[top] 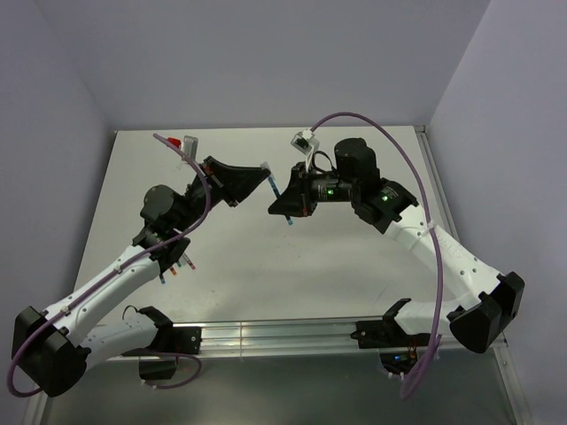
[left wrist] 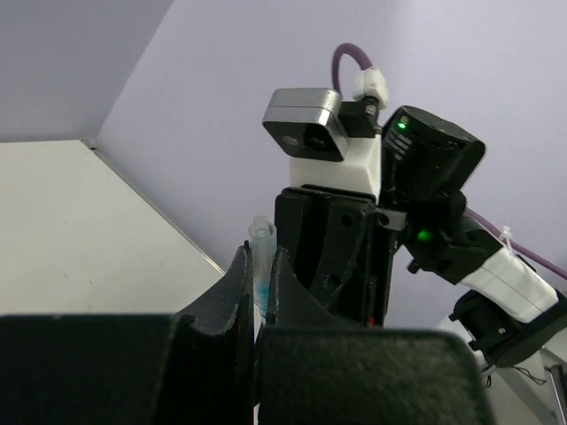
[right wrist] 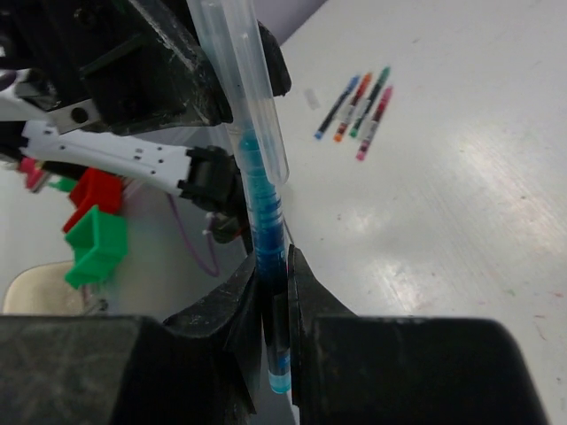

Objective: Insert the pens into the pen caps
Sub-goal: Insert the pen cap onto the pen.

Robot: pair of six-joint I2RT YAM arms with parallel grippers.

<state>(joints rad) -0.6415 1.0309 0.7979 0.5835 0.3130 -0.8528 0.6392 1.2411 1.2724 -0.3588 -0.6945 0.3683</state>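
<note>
Two things could spoil the joint from here. If the arms push while slightly off line, the pen point(right wrist: 266, 221) could jam or bend against the cap's wall. If either grip slips, one piece could drop to the table point(right wrist: 461, 221). The right gripper point(right wrist: 272, 266) is clamped tight on the lower body of the blue pen, whose end pokes out below the fingers. The left gripper point(left wrist: 260, 266) is pinched shut on the clear cap point(right wrist: 232, 62), holding it in mid-air opposite. The pen's tip sits partly inside the cap, and I judge it not fully seated. Farther out, four spare pens point(right wrist: 354, 102) lie side by side on the table, well apart from the grippers, uncapped as far as I can tell.
</note>
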